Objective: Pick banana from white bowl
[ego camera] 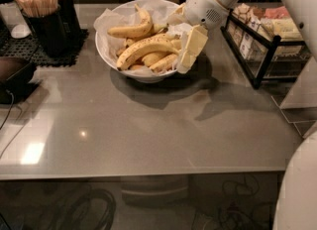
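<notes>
We have our tool at the rim of the white bowl, on the bowl's right side as the camera sees it, hanging over the edge where the paper lining folds up. The tool is fully open, and we see nothing held in it. The banana, the long speckled one, lies across the middle of the bowl on top of the heap. One end points at the bowl's left wall and the other reaches toward the tool's side. We judge that the grasp is not yet made.

Several things could go wrong from here. The tool is so close to the lining that closing there may catch paper along with the fruit, or paper alone, and a lift would then drag the whole sheet and spill the heap. The shorter bananas lie touching the speckled one just below it, and the smoother banana lies at the far side of the bowl, so a slightly misplaced approach could take the wrong fruit or two at once. A grip near the banana's end would leave most of its length unsupported, and it may pivot and slip out. Pressing down on the rim could tilt the bowl or slide it across the table. The wire rack stands near the bowl's right, where a wide outward swing could strike it.
</notes>
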Robot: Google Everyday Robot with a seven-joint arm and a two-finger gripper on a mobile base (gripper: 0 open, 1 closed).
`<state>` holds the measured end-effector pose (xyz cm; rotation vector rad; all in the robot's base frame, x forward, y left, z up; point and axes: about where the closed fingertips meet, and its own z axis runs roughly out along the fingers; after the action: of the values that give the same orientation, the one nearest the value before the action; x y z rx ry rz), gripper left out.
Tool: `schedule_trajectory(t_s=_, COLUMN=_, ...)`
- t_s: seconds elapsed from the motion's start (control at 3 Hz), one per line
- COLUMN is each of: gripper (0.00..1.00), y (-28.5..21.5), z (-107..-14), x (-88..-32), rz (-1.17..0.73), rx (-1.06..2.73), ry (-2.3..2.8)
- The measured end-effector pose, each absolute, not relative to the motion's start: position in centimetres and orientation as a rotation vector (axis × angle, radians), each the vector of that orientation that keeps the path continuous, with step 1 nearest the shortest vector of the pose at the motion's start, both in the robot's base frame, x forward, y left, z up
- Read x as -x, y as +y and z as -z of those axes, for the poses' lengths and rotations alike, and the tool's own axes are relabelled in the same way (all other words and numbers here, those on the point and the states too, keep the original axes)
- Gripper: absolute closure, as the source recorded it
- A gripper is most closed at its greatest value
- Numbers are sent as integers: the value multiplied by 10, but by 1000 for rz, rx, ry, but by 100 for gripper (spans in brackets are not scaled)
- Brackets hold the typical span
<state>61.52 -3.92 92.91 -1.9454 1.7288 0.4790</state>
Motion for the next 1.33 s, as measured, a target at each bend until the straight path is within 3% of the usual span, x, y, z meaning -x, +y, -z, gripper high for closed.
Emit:
schedule_trajectory(t_s=0.33, gripper=0, y=-35, z=-926, x=-619, rz=-494, rx=1933, ry=1725)
schedule_trajectory(t_s=1.0, gripper=42, y=-35, z=-926, x=-619, rz=-494, rx=1933, ry=1725)
schedule_trajectory(t_s=1.33, gripper=41, y=-32, z=-926, x=-624, rz=-490, rx=1929, ry=1718)
